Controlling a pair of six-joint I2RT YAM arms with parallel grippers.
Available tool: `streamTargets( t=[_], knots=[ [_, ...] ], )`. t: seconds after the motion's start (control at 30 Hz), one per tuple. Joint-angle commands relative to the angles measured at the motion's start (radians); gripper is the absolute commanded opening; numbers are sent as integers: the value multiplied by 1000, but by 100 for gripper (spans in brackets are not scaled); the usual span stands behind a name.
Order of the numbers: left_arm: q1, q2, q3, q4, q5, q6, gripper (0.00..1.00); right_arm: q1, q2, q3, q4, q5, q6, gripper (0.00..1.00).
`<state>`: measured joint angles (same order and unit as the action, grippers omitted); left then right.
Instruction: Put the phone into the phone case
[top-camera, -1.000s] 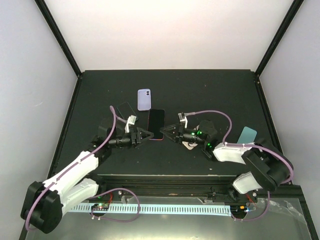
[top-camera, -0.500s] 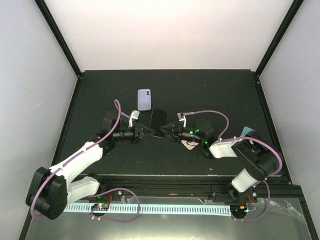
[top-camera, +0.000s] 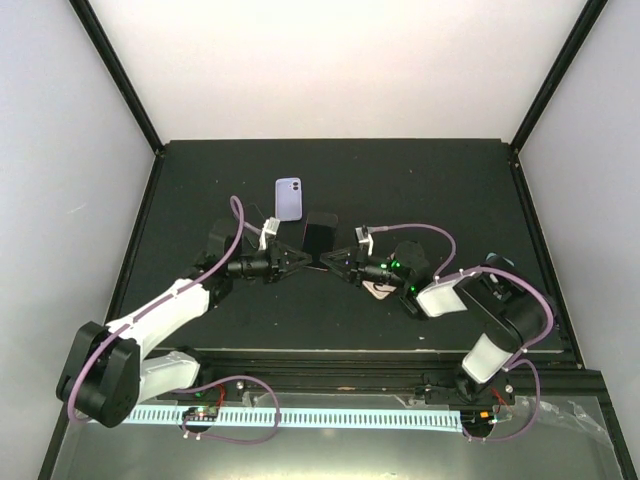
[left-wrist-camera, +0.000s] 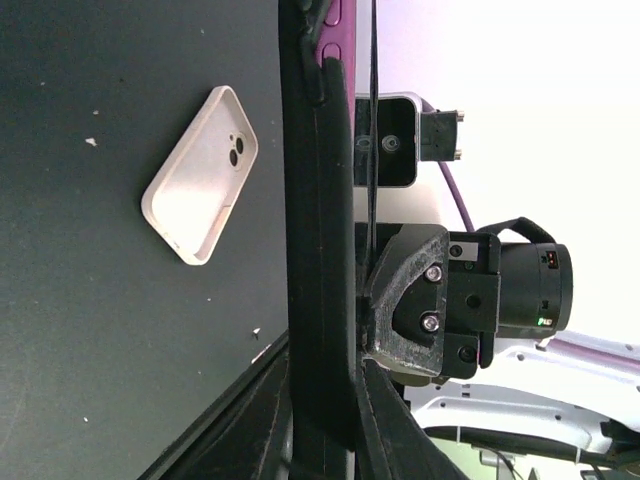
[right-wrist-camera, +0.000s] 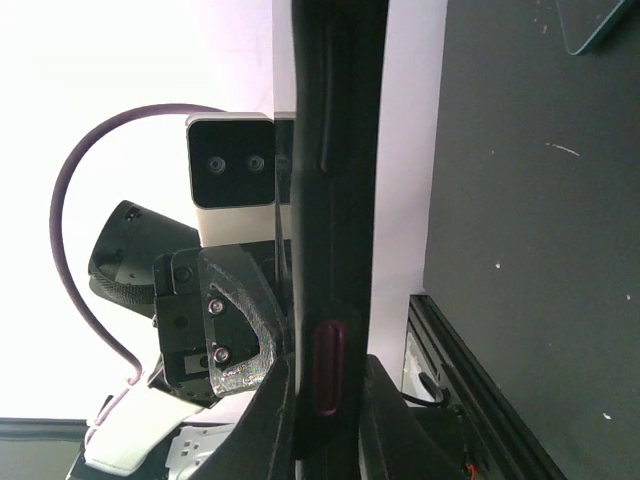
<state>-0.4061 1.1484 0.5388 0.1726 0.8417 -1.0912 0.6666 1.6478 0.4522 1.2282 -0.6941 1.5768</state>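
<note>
The black phone with a red rim is held between both grippers, lifted and tipped up off the mat. My left gripper is shut on its left edge and my right gripper on its right edge. In the left wrist view the phone runs edge-on through my gripper. In the right wrist view the phone, with its red side button, is edge-on in my gripper. A cream phone case lies flat on the mat; in the top view it is mostly under the right arm.
A lilac phone-shaped item with a camera cutout lies just beyond the held phone. A teal clear case lies at the right, mostly hidden by the right arm in the top view. Black frame posts stand at the mat's far corners.
Both grippers have moved farther from the bases and closer together. The phone has gone from lying nearly flat to raised and tipped up between them.
</note>
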Motion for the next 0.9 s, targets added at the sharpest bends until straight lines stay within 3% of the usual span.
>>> streamTargets(
  t=[0.0,0.07,0.2,0.37,0.53,0.67,0.87],
  knots=[
    [-8,40,22,-30,-108,107,1,21,29,46,4,-35,-12,1],
    [-7,43,30,-61,-124,129,6,14,44,56,2,-37,-14,1],
    [0,10,68,-241,-246,220,40,-19,53,74,-105,-55,-92,1],
    [47,-39,54,-270,-285,288,60,-49,12,90,-214,-132,-215,1],
    [109,-51,93,-219,-157,334,69,-49,-74,96,-338,-244,-367,1],
    [114,-35,151,-240,-123,398,71,-49,-118,83,-302,-294,-359,1],
    [116,63,144,-120,2,336,70,-47,-130,90,-266,-311,-327,1]
  ],
)
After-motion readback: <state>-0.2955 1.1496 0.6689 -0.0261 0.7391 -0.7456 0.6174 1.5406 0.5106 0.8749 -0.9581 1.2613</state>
